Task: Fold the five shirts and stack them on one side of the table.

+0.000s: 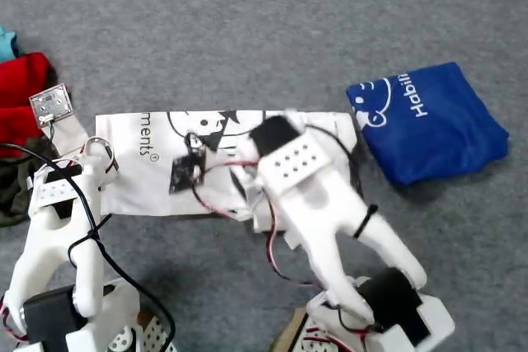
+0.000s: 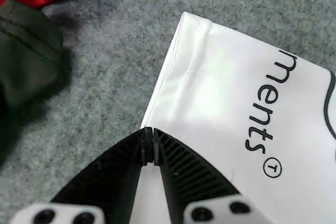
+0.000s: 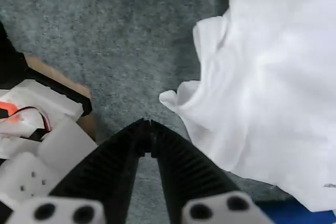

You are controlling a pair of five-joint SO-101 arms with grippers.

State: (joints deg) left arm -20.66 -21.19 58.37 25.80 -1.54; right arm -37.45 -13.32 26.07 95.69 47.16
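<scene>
White shirt [image 1: 157,162]: lies flat as a long band across the middle of the grey tabletop [image 1: 247,30], print facing up, near edge rumpled.

Left end effector [image 2: 148,148]: my fingertips are pressed together right at the shirt's left edge, about midway along it. Cannot tell whether any cloth is caught between them.

Right end effector [image 3: 147,132]: tips pressed together, nothing in them. It sits over bare tabletop just beside a crumpled fold at the shirt's near edge, not touching it as far as I can see. My right arm reaches over the middle of the shirt.

Blue shirt [image 1: 429,121]: folded, on the right side, just beside the white shirt's right end.

Red shirt [image 1: 21,88] and dark shirt [image 1: 16,183]: heaped at the left edge, red farther, dark nearer, touching each other, apart from the white shirt.
</scene>
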